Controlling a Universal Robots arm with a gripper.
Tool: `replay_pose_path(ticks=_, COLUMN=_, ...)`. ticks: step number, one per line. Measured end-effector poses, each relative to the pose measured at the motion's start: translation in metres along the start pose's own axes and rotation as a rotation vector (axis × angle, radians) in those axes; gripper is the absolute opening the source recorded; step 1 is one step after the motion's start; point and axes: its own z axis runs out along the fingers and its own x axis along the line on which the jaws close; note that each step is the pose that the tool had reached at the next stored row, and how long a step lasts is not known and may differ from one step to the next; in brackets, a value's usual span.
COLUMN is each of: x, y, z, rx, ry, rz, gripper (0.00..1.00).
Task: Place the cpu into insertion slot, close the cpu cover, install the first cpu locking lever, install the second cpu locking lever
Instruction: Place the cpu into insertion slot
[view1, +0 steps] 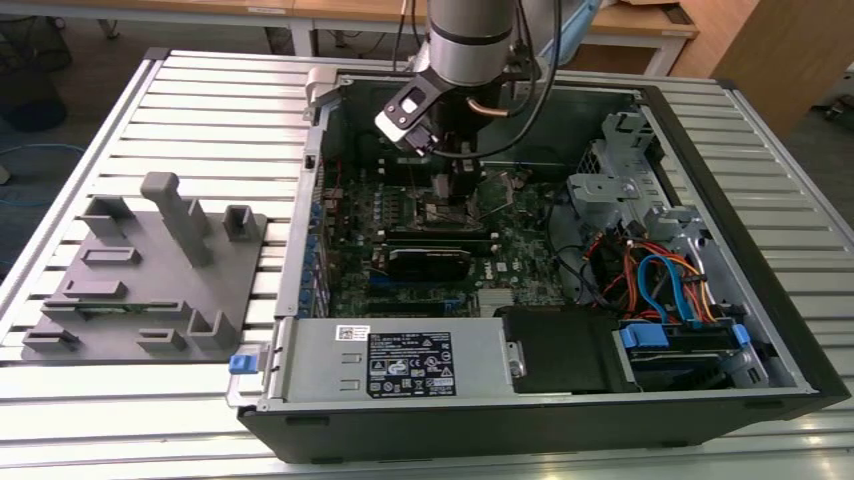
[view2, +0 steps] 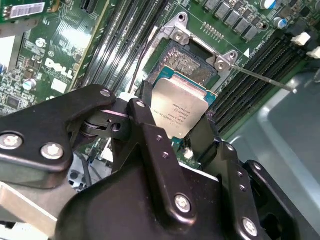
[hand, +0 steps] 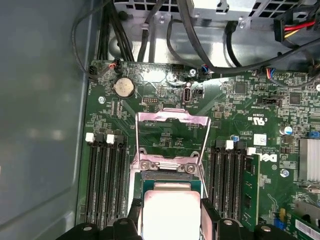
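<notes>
Grey cylindrical robot arm (view1: 467, 40) reaches straight down, black two-finger gripper (hand: 170, 215) low, fingers (hand: 209, 216) clamped on flat silver-grey square cpu (hand: 167, 200).

Square silver-grey cpu (view2: 181, 106): dull, smooth metal top
Thin silver cpu cover frame (hand: 172, 118): bright bare metal
Black claw (view2: 176, 119): matt, smooth
Green circuit board (hand: 230, 107): glossy
Slatted grey surface (view1: 200, 90): ribbed metal

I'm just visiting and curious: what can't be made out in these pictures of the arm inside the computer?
1. Exterior view: the gripper hides the spot beneath it.
2. Second wrist view: the gripper's black body covers the near edge of the chip, so it is unclear whether the chip sits in the socket or above it.
3. First wrist view: the picture's edge cuts off part of the chip; the cover stands raised beyond it.
</notes>
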Motion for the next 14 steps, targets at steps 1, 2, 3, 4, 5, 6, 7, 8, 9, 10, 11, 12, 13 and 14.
replay_pose_path(ticks=1, x=0.0, y=-0.0003, z=0.0017, rx=0.001, ry=0.0001, rz=0.0, gripper=0.54)
replay_pose_path(ticks=2, x=0.0, y=-0.0006, z=0.0036, rx=0.0024, ry=0.0003, rz=0.0, gripper=0.54)
replay_pose_path(ticks=3, x=-0.0001, y=-0.0011, z=0.0054, rx=0.0037, ry=0.0003, rz=0.0, gripper=0.54)
replay_pose_path(ticks=4, x=-0.0001, y=-0.0014, z=0.0071, rx=0.0044, ry=0.0003, rz=0.0, gripper=0.54)
replay_pose_path(ticks=5, x=-0.0001, y=-0.0016, z=0.0089, rx=0.0048, ry=0.0003, rz=0.0, gripper=0.54)
replay_pose_path(ticks=6, x=-0.0002, y=-0.0017, z=0.0107, rx=0.0054, ry=0.0004, rz=0.0, gripper=0.54)
replay_pose_path(ticks=7, x=-0.0002, y=-0.0019, z=0.0125, rx=0.0059, ry=0.0003, rz=0.0, gripper=0.54)
replay_pose_path(ticks=8, x=-0.0002, y=-0.002, z=0.0142, rx=0.0066, ry=0.0003, rz=0.0, gripper=0.54)
replay_pose_path(ticks=9, x=-0.0003, y=-0.0021, z=0.0161, rx=0.0074, ry=0.0004, rz=0.0, gripper=0.54)
replay_pose_path(ticks=10, x=-0.0003, y=-0.0022, z=0.0177, rx=0.008, ry=0.0005, rz=0.0, gripper=0.54)
replay_pose_path(ticks=11, x=-0.0003, y=-0.0023, z=0.0192, rx=0.0085, ry=0.0005, rz=0.0, gripper=0.54)
replay_pose_path(ticks=12, x=-0.0003, y=-0.0024, z=0.0207, rx=0.009, ry=0.0006, rz=0.0, gripper=0.54)
replay_pose_path(ticks=13, x=-0.0004, y=-0.0026, z=0.0222, rx=0.0095, ry=0.0006, rz=0.0, gripper=0.54)
replay_pose_path(ticks=14, x=-0.0004, y=-0.0027, z=0.0237, rx=0.0099, ry=0.0006, rz=0.0, gripper=0.54)
